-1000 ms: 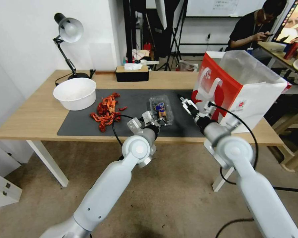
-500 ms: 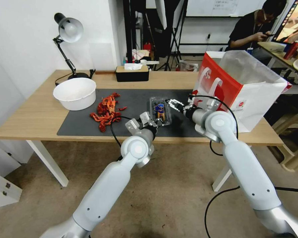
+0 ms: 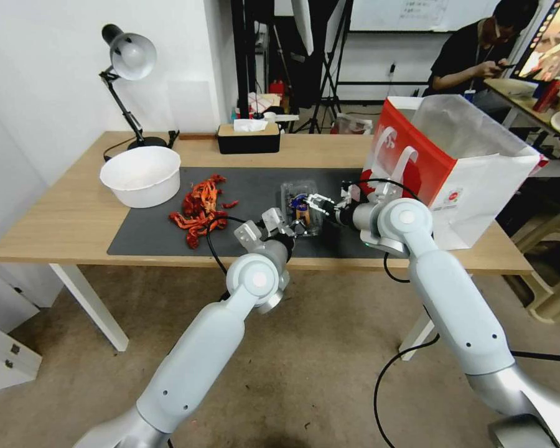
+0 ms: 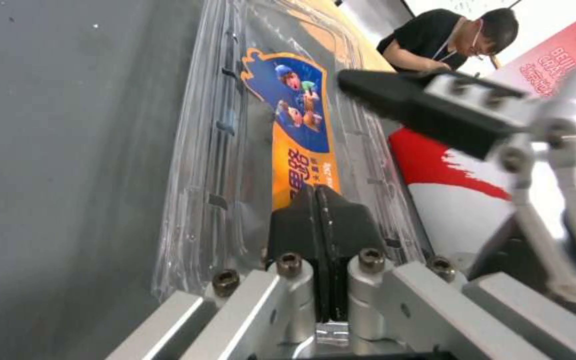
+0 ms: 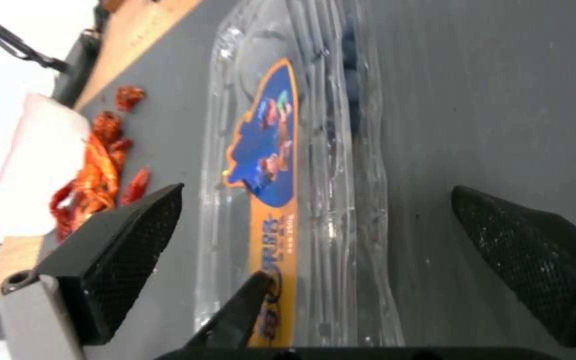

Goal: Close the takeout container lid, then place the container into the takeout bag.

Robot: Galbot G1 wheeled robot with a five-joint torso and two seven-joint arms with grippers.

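The takeout container (image 3: 299, 200) is a clear clamshell with an orange and blue label, lying on the dark mat (image 3: 149, 233) in the middle of the table. Its lid (image 4: 298, 135) lies flat over the base, and dark berries (image 5: 349, 95) show through the side. My left gripper (image 3: 297, 228) is shut, its tips (image 4: 321, 215) resting on the container's near end. My right gripper (image 3: 310, 204) is open and straddles the container (image 5: 315, 150) from the right, one finger (image 5: 121, 250) on each side. The takeout bag (image 3: 417, 162), red and white, stands open to the right.
A white bowl (image 3: 141, 176) sits at the mat's left end, with a pile of red-orange dried pieces (image 3: 199, 208) beside it. A desk lamp (image 3: 127, 59) and a black tissue box (image 3: 248, 138) stand at the back. The table's front edge lies just below the grippers.
My right gripper has swung left from beside the bag to the container and now straddles it. The left gripper has barely moved.
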